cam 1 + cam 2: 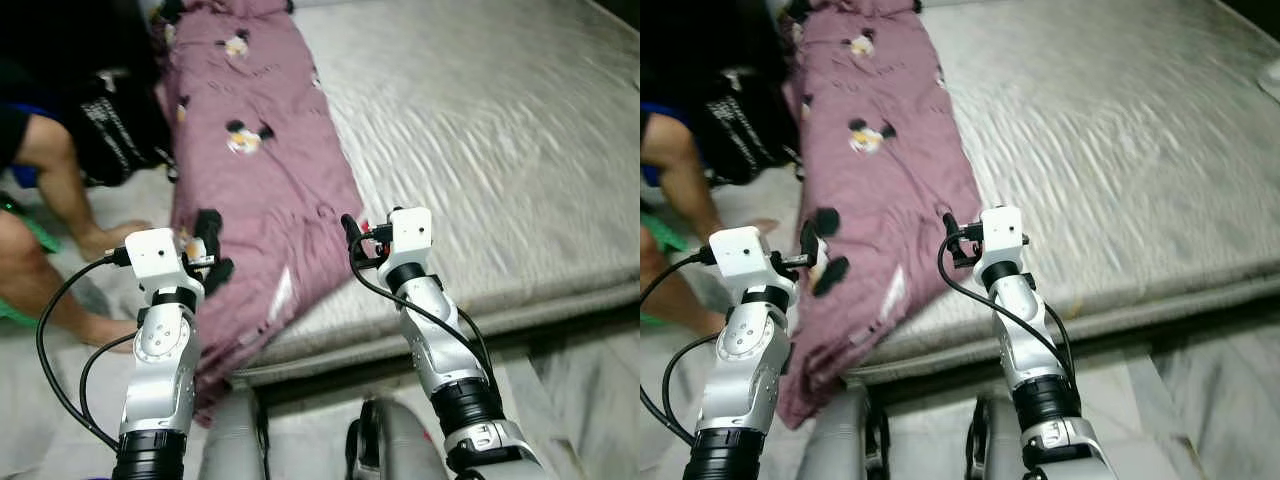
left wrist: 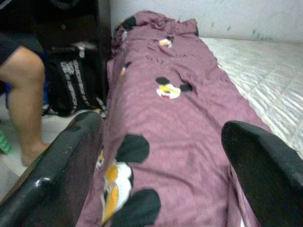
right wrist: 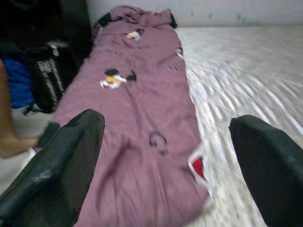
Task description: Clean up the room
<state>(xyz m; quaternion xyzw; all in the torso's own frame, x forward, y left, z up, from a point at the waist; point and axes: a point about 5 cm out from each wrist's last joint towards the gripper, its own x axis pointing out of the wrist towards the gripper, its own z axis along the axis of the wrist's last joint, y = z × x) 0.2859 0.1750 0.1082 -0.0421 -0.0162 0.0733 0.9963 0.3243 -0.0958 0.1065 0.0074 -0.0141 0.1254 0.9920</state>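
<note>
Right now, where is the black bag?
In the left eye view, the black bag sits on the floor at the robot's left, between the person's leg and the purple blanket hanging off the mattress.

I can read no text anywhere in these views. The black bag [image 2: 75, 78] on the floor at about ten o'clock from me, beside the bed, carries rows of white lettering, but it is too blurred for me to make out a single word. The purple blanket [image 1: 255, 170] at twelve o'clock bears cartoon mouse prints and some small dark letter-like marks, no readable words.
</note>
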